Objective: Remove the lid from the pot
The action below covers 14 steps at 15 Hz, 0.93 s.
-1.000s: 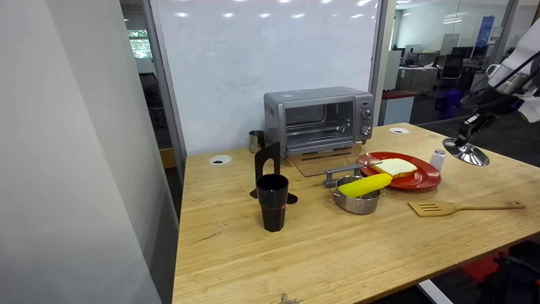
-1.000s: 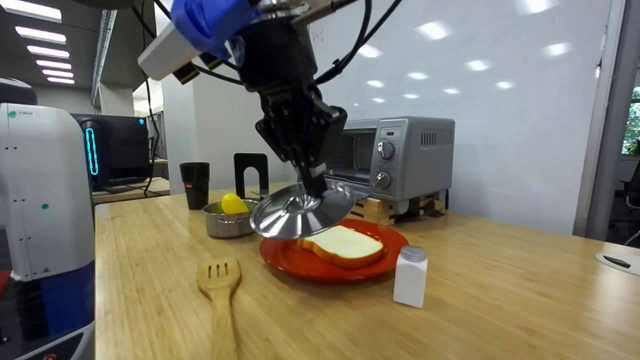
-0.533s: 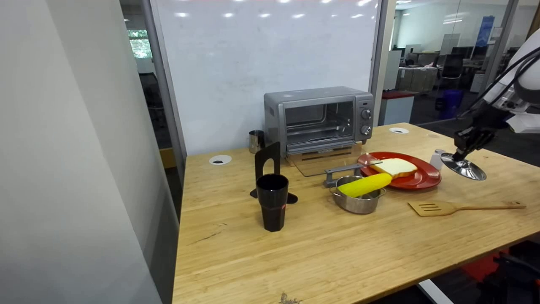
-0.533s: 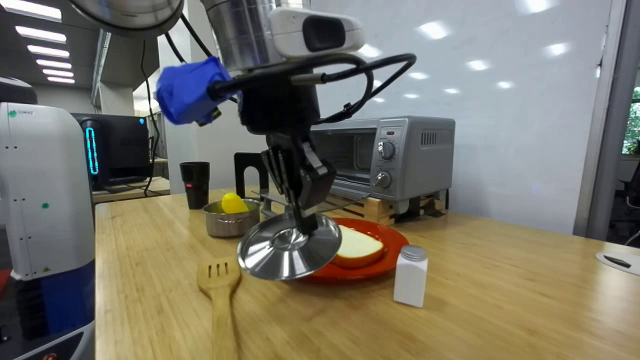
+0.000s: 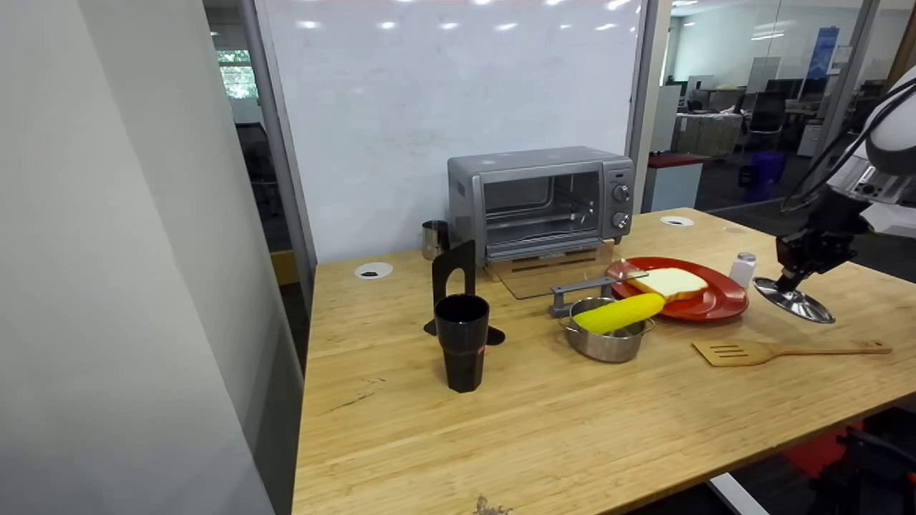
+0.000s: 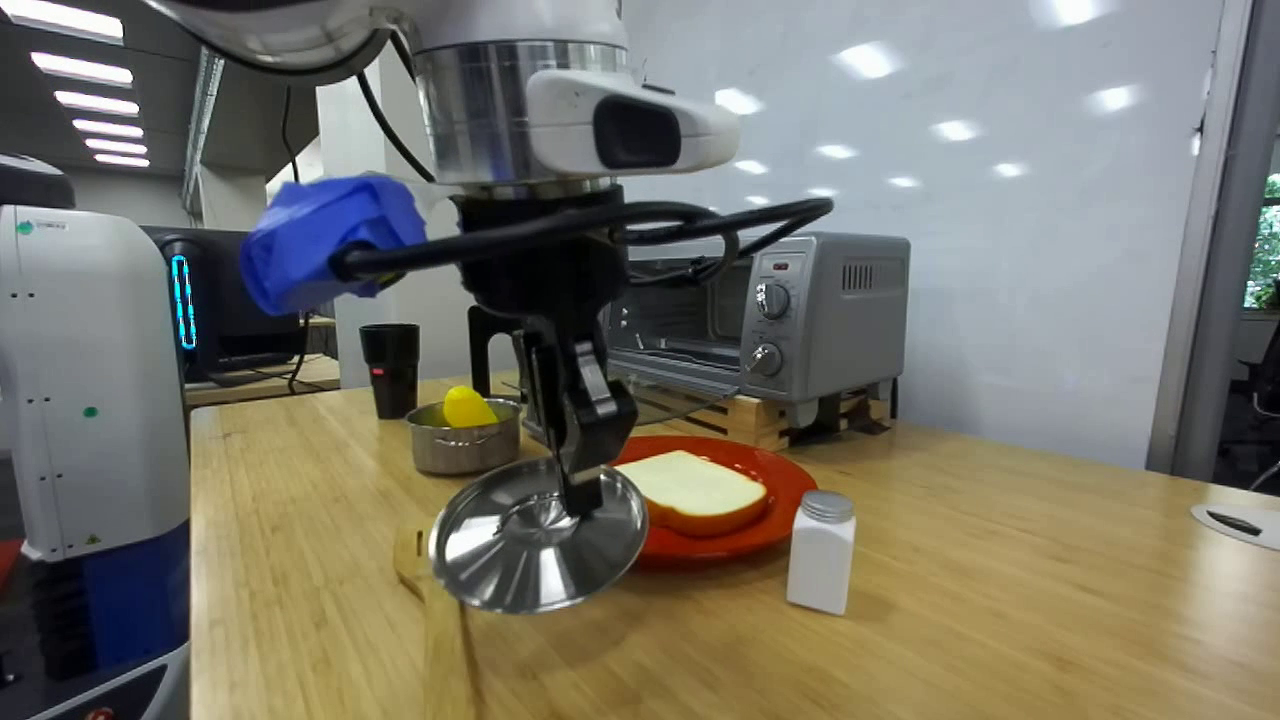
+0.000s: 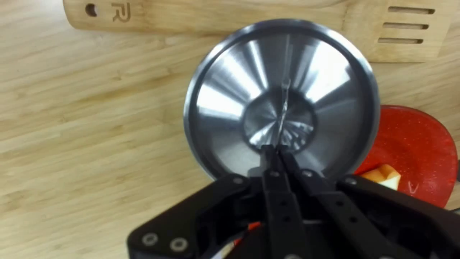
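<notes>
Hand (image 7: 276,148) is pinching the tilted lid (image 7: 267,90) off-centre; if lowering here, its edge is possibly catching the spatula (image 7: 222,18) and twisting the grip loose.

in the wrist view, mid-frame, the lid (image 7: 269,97) is polished metal, streaked with reflections; the gripper (image 7: 275,148) at the bottom looks matt. across the top, the spatula (image 7: 251,11) is smooth wood; at right, the plate (image 7: 420,144) is glossy. in an exterior view, right of centre, the pot (image 5: 605,350) is shiny metal; the cup (image 5: 461,345) near centre is glossy; the tabletop (image 5: 444,443) is grained wood, roughened at bottom centre.
</notes>
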Motion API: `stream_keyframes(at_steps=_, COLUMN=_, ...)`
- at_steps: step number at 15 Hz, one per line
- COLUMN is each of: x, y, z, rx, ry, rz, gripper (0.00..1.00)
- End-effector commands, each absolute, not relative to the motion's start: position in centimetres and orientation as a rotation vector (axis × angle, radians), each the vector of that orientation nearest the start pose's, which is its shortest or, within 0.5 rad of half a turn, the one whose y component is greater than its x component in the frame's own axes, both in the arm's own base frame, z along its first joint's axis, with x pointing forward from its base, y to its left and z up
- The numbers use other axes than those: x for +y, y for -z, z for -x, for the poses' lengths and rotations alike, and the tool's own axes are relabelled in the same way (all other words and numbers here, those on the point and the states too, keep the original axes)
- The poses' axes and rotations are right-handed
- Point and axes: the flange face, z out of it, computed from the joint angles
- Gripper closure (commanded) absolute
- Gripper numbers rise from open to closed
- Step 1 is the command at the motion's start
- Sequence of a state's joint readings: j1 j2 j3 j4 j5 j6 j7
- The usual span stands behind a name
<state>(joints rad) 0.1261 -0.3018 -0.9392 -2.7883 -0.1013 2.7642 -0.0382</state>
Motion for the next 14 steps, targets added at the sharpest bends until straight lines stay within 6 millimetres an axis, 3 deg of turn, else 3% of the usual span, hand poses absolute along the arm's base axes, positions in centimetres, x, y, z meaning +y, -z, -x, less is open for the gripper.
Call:
stream_keyframes(at_steps=1, x=-27.2, y=-27.2, z=-28.3, rx=1.012, ry=0.241, rz=2.811, gripper=0.99)
stream_keyframes(at_steps=6, x=-27.4, y=-26.9, z=-28.2, rx=1.04, ry=0.107, rz=2.798, gripper=0.99)
stream_keyframes(at_steps=14, x=-28.8, y=-28.2, z=-28.9, rx=1.071, ry=-0.075, rz=2.861, gripper=0.99)
